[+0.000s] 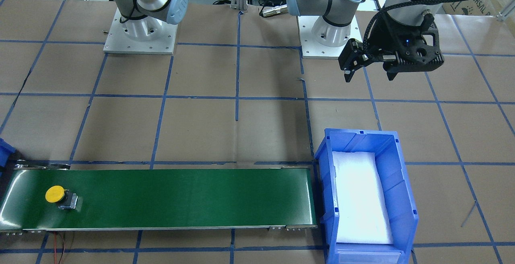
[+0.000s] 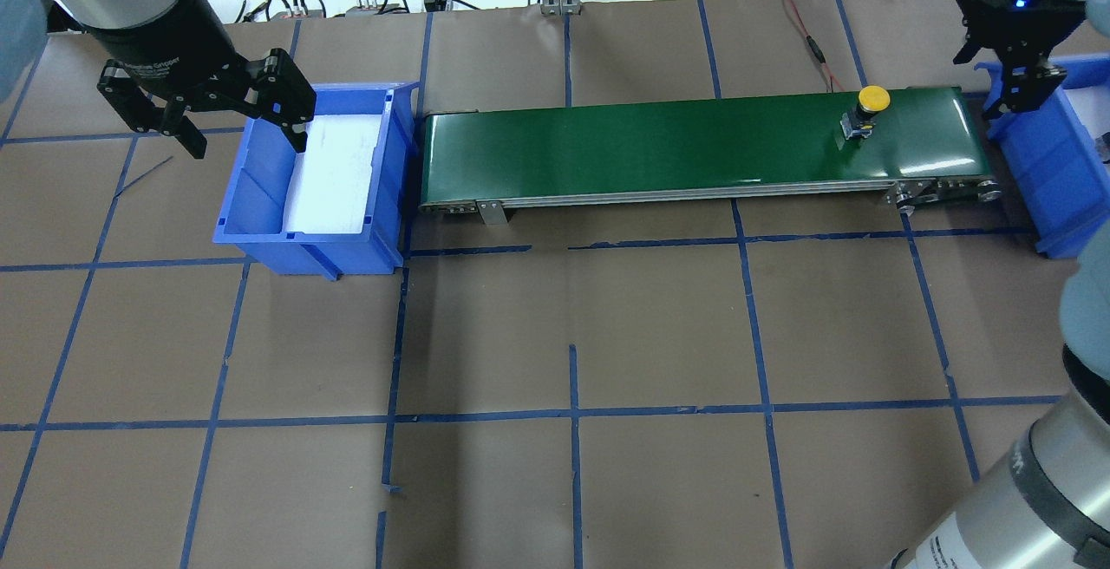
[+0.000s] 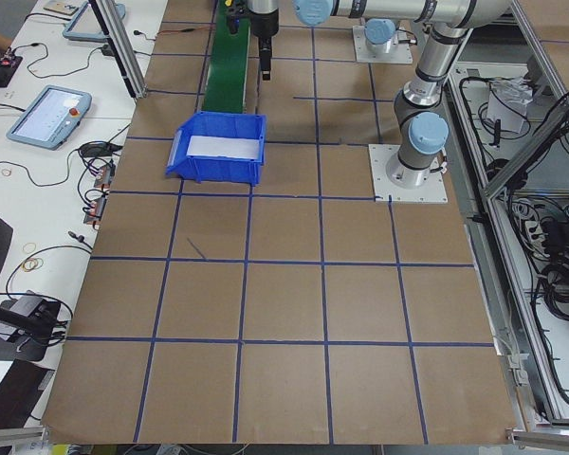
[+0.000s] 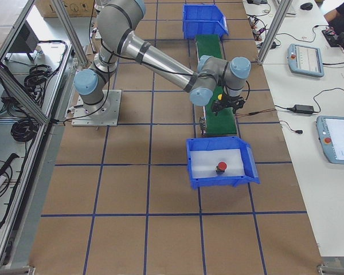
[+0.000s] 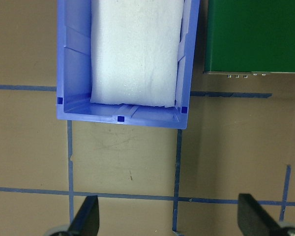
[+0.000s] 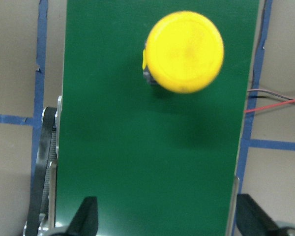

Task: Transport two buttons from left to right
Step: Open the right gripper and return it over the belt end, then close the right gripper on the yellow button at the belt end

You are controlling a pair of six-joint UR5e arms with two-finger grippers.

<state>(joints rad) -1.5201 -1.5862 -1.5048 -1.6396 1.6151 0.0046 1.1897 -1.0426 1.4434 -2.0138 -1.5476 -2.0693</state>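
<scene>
The yellow-capped button [image 1: 56,194] sits on the green conveyor belt [image 1: 169,197] near its right-arm end; it also shows in the overhead view [image 2: 871,101] and the right wrist view [image 6: 184,51]. The red-capped button [image 4: 221,167] lies in the blue bin [image 4: 221,172] past that belt end. My right gripper [image 2: 1010,92] hangs open above the belt end, just short of the yellow button, fingertips [image 6: 87,216] apart. My left gripper [image 2: 247,140] is open and empty, high beside the other blue bin [image 2: 260,239], its fingertips [image 5: 86,219] spread wide.
The left-side bin [image 1: 402,199] holds only a white foam pad [image 1: 362,199]. The right bin's corner shows at the front view's left edge [image 1: 4,151]. Both arm bases [image 1: 141,34] stand on the brown, blue-taped table. Red and black wires [image 2: 815,40] run behind the belt.
</scene>
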